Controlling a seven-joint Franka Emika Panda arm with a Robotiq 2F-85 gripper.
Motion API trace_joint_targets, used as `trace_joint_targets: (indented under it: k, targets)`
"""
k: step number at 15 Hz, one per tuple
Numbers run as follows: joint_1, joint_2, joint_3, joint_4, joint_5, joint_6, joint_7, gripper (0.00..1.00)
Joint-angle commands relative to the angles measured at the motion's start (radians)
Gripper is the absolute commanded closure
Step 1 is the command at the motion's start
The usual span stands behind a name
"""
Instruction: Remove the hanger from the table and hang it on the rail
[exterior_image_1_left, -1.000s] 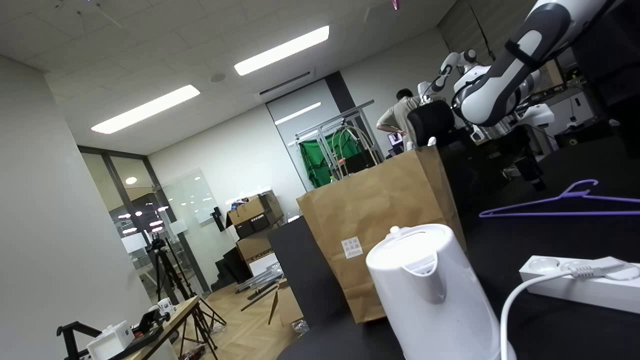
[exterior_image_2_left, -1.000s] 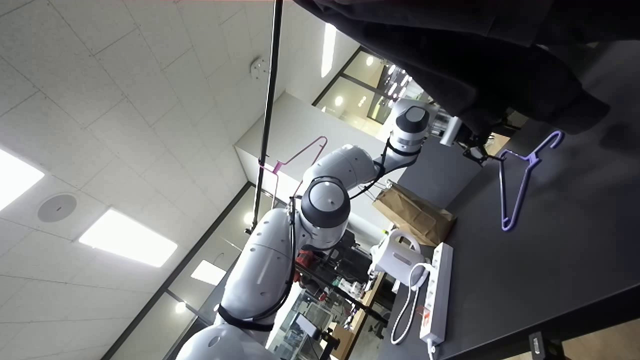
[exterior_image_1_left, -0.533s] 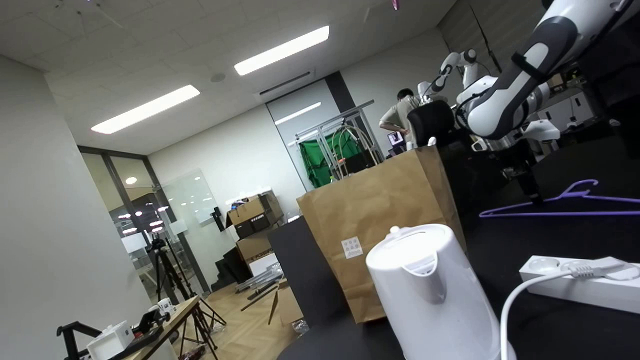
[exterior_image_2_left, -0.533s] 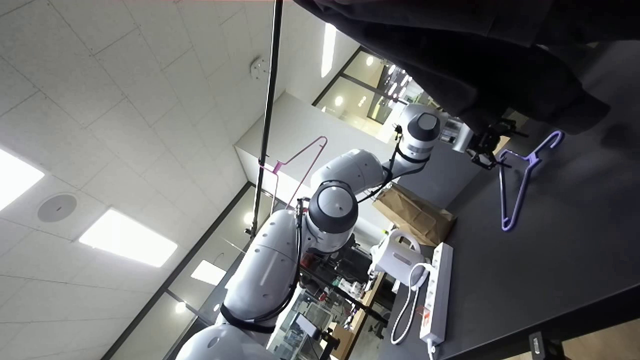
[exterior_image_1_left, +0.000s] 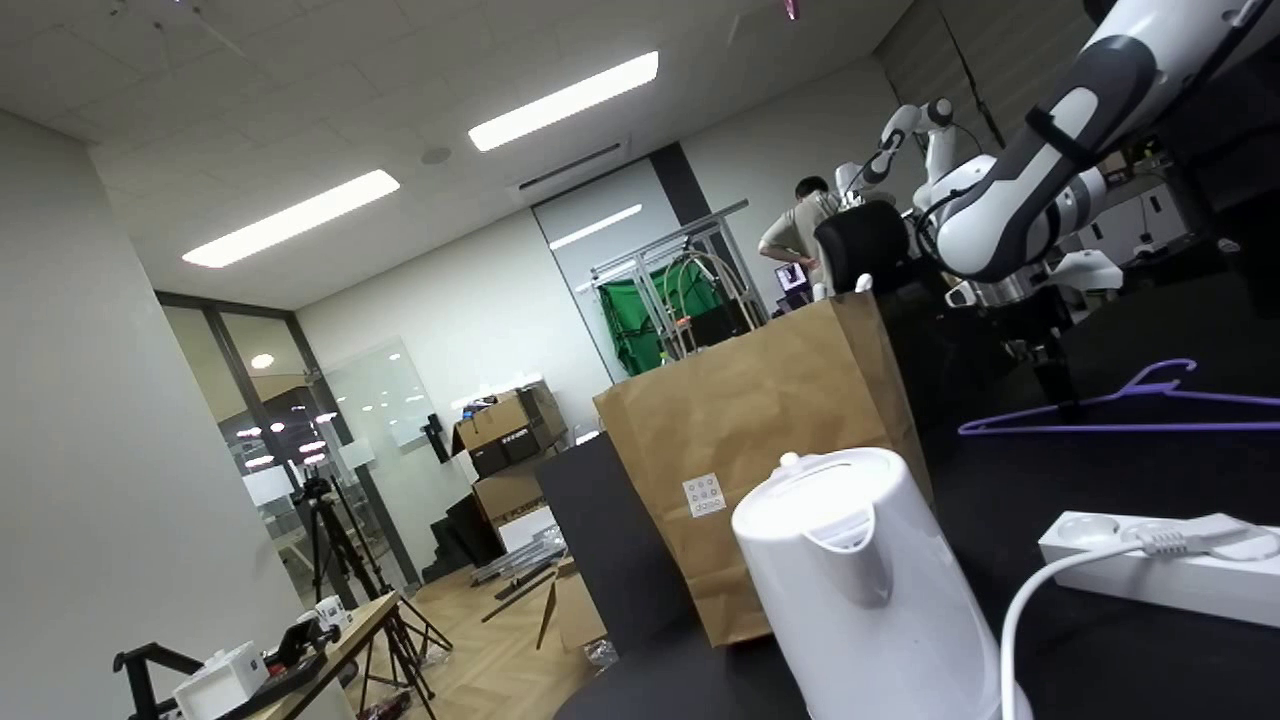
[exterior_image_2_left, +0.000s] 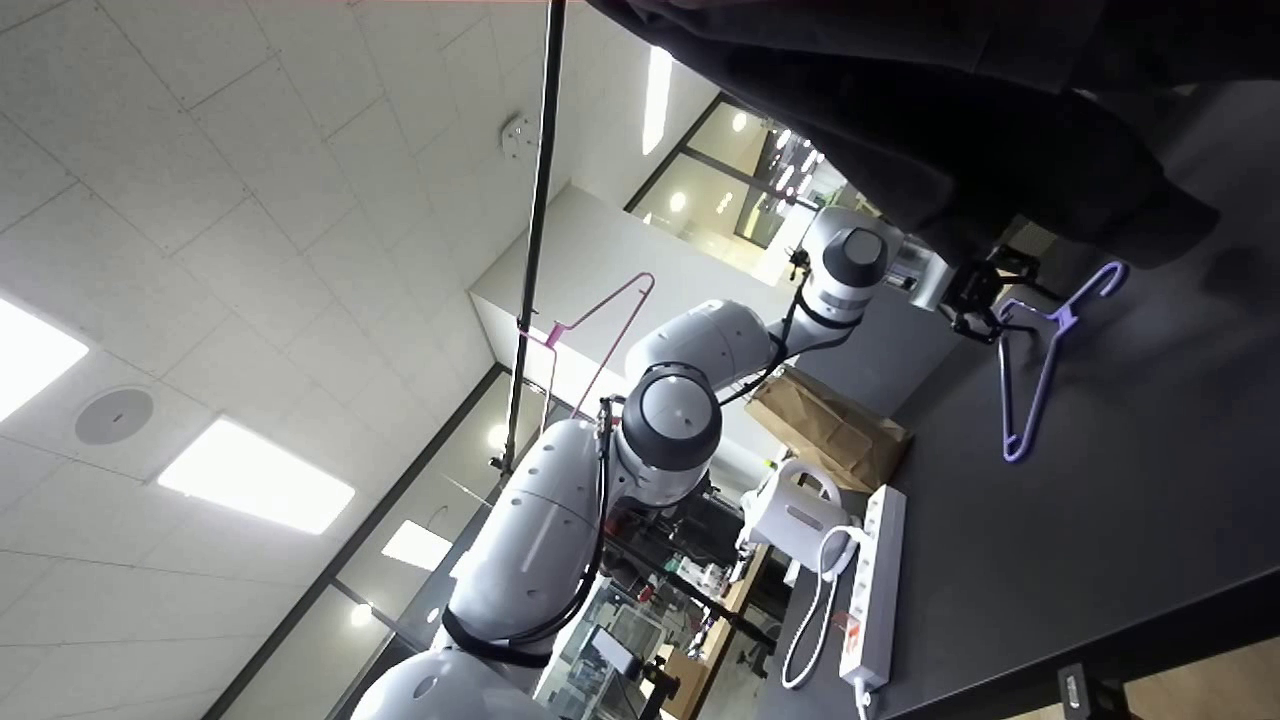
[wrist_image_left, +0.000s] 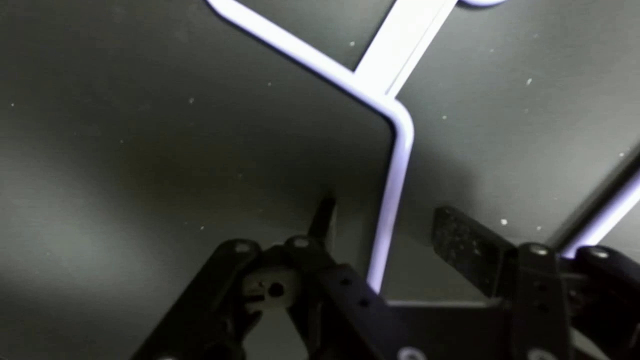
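Note:
A thin purple hanger lies flat on the black table (exterior_image_2_left: 1150, 480); it shows in an exterior view (exterior_image_1_left: 1150, 428) with its hook raised toward the back. In the wrist view, one slanting bar of the hanger (wrist_image_left: 392, 190) runs between the two fingers of my gripper (wrist_image_left: 385, 212). A gap shows on both sides of the bar, so the jaws stand partly apart, not touching it. My gripper (exterior_image_2_left: 1047, 313) reaches over one arm of the hanger (exterior_image_2_left: 1044, 380), beside its neck. The rail (exterior_image_2_left: 540, 180) is a dark pole high above the table.
A pink hanger (exterior_image_2_left: 556, 334) hangs on the rail. Dark cloth (exterior_image_2_left: 900, 110) drapes close beside the gripper. A brown paper bag (exterior_image_1_left: 760, 400), a white kettle (exterior_image_1_left: 860, 570) and a white power strip (exterior_image_1_left: 1180, 575) with its cable stand on the table.
The arm has come down so the fingertips straddle the hanger's bar. The jaws, wide apart half a second ago, have drawn closer together. The hanger has not moved.

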Motion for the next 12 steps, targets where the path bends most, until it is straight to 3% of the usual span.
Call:
trace_joint_targets:
  k: [1,5,12]
  targets:
    - [-0.005,0.000,0.008,0.000,0.011,-0.015,0.005,0.74]
    - [-0.003,-0.002,0.001,0.001,0.005,-0.026,0.011,0.99]
    - [0.003,-0.021,-0.016,-0.008,-0.009,-0.040,0.021,0.96]
